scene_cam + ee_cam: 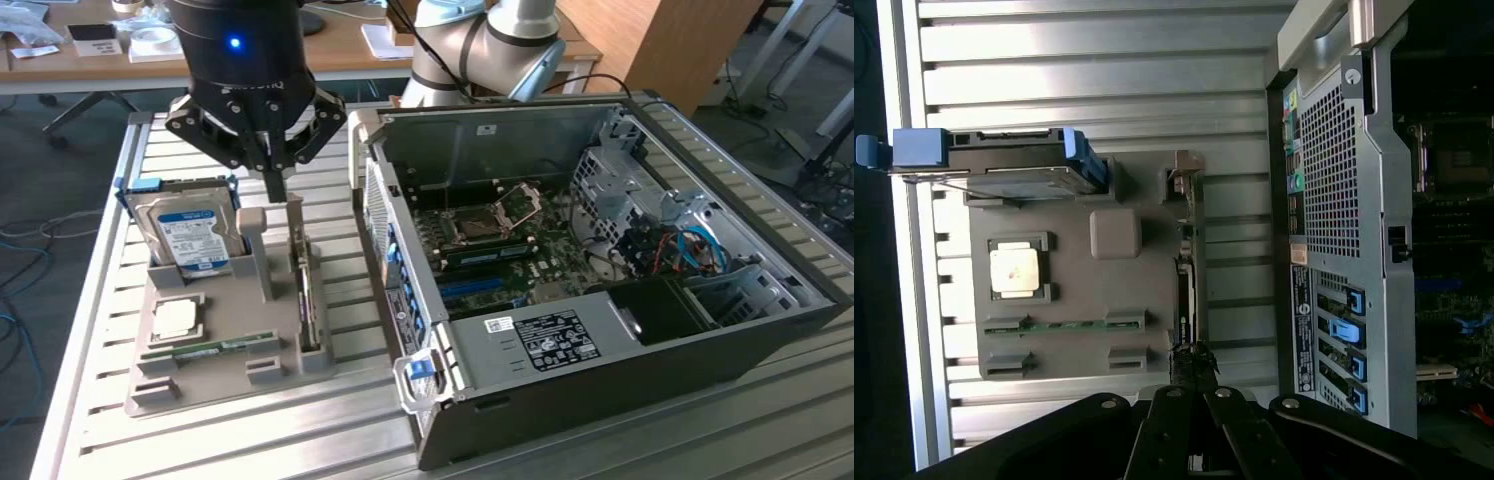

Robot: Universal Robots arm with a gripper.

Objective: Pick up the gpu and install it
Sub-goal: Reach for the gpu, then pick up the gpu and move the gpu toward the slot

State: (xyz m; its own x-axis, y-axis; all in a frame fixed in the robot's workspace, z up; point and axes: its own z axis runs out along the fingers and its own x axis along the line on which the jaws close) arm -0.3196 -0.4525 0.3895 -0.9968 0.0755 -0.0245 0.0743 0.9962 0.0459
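Pickup not yet made: my gripper [276, 190], fingers pressed together, hangs above the gpu [311, 300], which stands edgewise in its tray [214, 375]; nothing installed in the case [601, 385].

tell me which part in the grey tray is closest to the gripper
The gpu, the thin card standing on edge; the hard drive, chip and memory stick sit farther off.

Gpu [311, 300] in tray [220, 372] beside computer case [614, 400]
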